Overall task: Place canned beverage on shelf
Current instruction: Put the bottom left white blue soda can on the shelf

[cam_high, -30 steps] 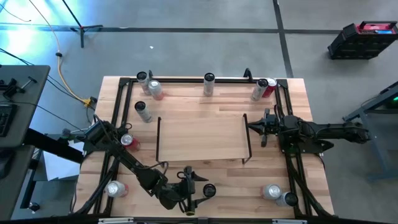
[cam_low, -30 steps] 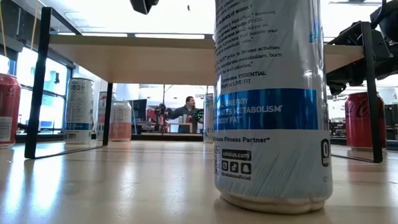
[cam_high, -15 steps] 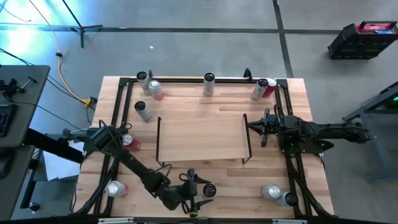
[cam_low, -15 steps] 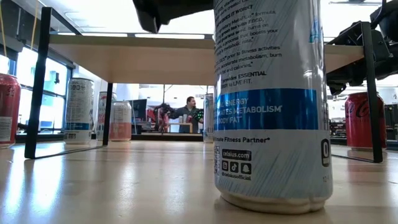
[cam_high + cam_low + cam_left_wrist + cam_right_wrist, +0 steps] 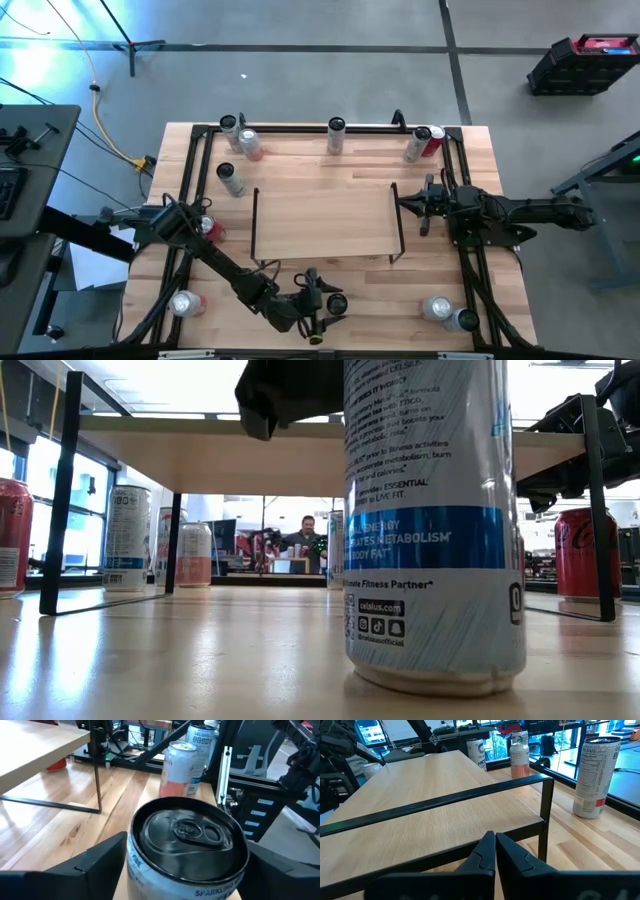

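The left gripper point(image 5: 180, 865), fingers apart astride the upright can point(image 5: 186, 851) at the bench's near edge, should clamp its smooth, likely slippery, dentable wall mid-height.

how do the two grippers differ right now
The left gripper is open, its fingers either side of a white can at the table's front edge; the right gripper is shut and holds nothing. The left gripper is at work on the can; the right gripper waits by the shelf, at its right end. Both are dark two-finger grippers.
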